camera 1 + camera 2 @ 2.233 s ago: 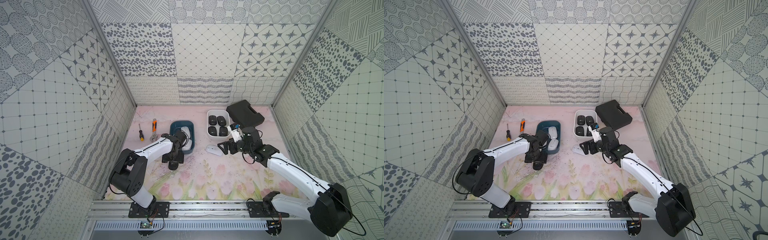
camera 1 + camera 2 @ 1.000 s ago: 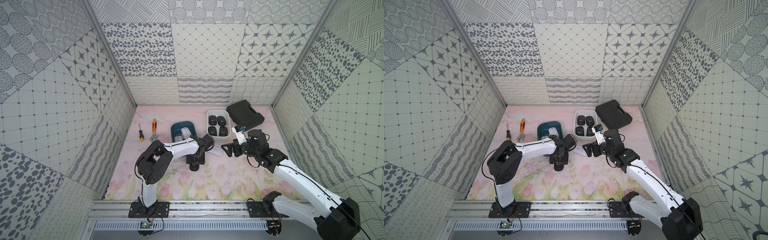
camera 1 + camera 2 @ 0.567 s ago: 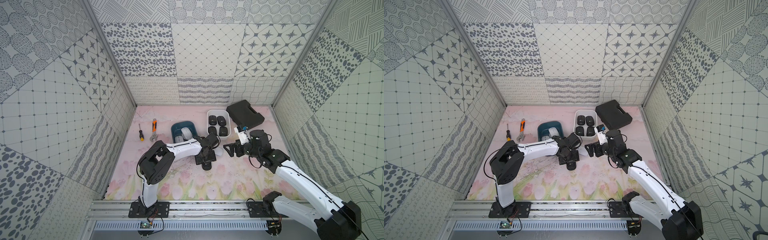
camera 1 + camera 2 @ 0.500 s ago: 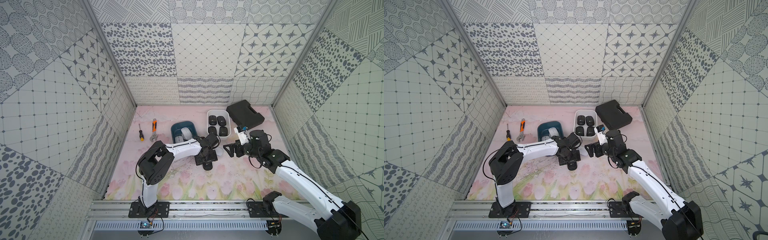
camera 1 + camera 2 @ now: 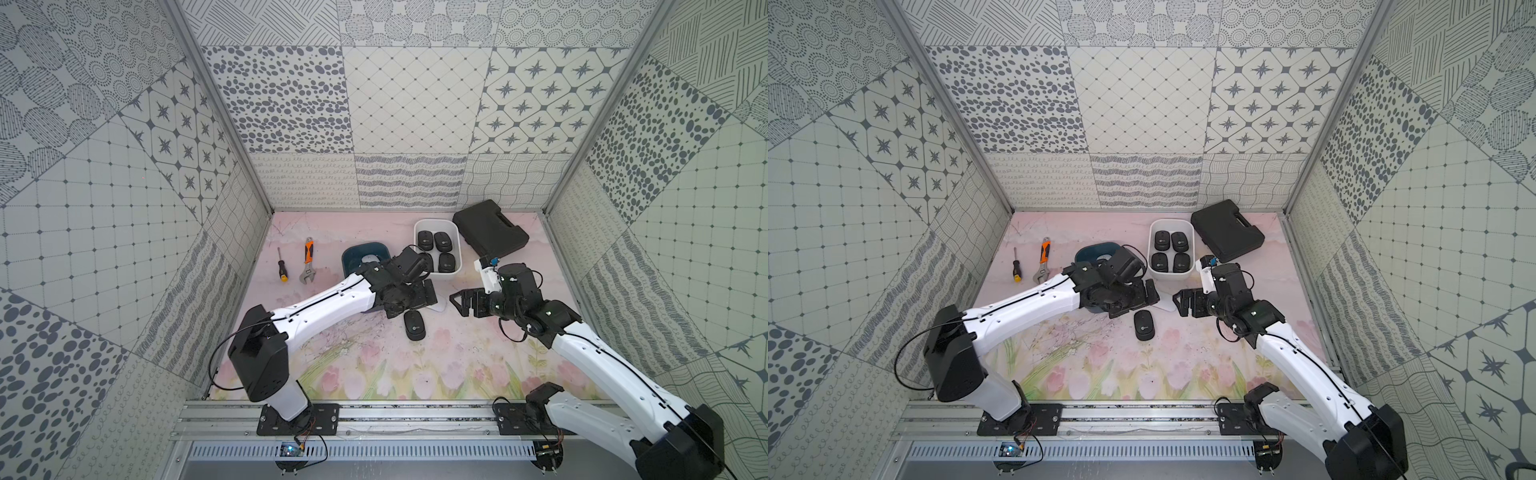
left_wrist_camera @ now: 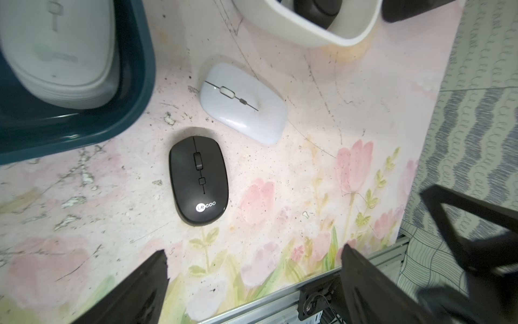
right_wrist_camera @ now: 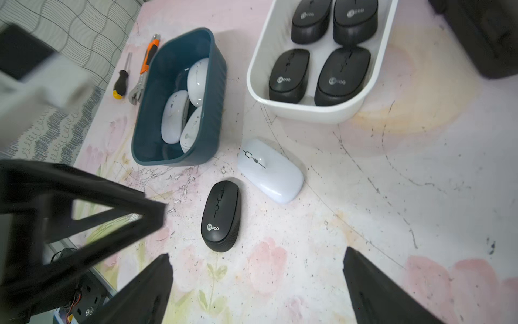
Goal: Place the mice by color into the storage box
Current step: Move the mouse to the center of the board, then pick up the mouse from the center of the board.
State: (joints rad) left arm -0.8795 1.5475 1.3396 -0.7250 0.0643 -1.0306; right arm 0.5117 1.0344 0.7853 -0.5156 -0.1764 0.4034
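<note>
Against a second ago, the left arm is being found swung from the teal bin (image 7: 215, 92) to mat centre, its jaws spread wider. The black mouse (image 5: 414, 325) is being left flat on the mat (image 5: 374, 365), untouched, just at 6 o'clock of the left gripper (image 6: 253, 251). That gripper and the right gripper (image 7: 256, 252) are both being held wide, nothing between the fingers.

In a top view, a white mouse (image 5: 1168, 306) is being seen just beside the black mouse at 2 o'clock, not touching. The white tray (image 7: 308, 115), at 1 o'clock, is being occupied by four black mice (image 7: 343, 75). The teal bin, at 11 o'clock, is being occupied by three white mice (image 7: 175, 116).
</note>
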